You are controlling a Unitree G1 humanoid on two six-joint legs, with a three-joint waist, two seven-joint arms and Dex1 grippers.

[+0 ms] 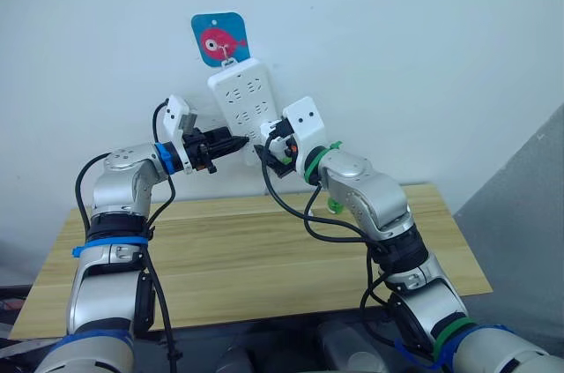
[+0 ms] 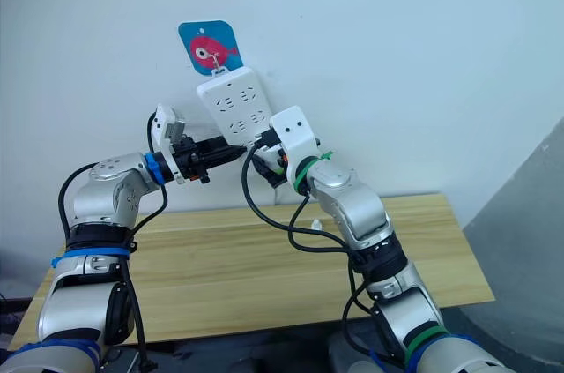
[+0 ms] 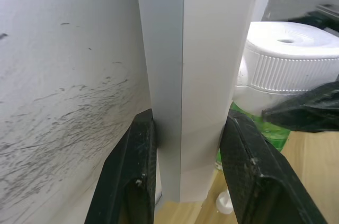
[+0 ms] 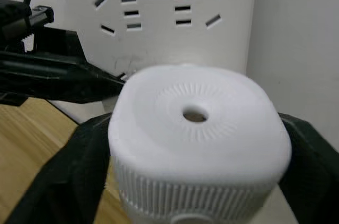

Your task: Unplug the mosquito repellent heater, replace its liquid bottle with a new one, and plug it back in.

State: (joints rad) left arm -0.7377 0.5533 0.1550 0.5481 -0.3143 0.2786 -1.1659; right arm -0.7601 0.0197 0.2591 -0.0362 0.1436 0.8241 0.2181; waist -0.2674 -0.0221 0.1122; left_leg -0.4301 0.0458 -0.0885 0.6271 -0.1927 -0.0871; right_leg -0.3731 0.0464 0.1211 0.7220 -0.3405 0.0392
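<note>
Head views show both arms raised to a white power strip (image 1: 244, 100) that hangs slanted on the wall under a blue tag (image 1: 219, 38) with a pink fish, above the back edge of a wooden table (image 1: 238, 267). The left gripper (image 1: 236, 140) reaches in from the left and its black fingers (image 3: 139, 176) clamp the strip's lower edge, one finger on each face, as the left wrist view shows. The right gripper (image 4: 196, 181) is opening around the heater (image 4: 197, 144), its dark pads beside the ribbed sides, with the round vent hole facing the wrist camera. The heater sits just in front of the strip's lower end, close to the left gripper's fingertips; whether its prongs are in a socket cannot be told. In the left wrist view a green bottle (image 3: 267, 128) shows directly under the heater's white body, attached to it. On the table near the back edge, beside the right forearm, lies a small white piece (image 2: 315, 225), and a green object (image 1: 335, 206) shows there too, too small to identify.
</note>
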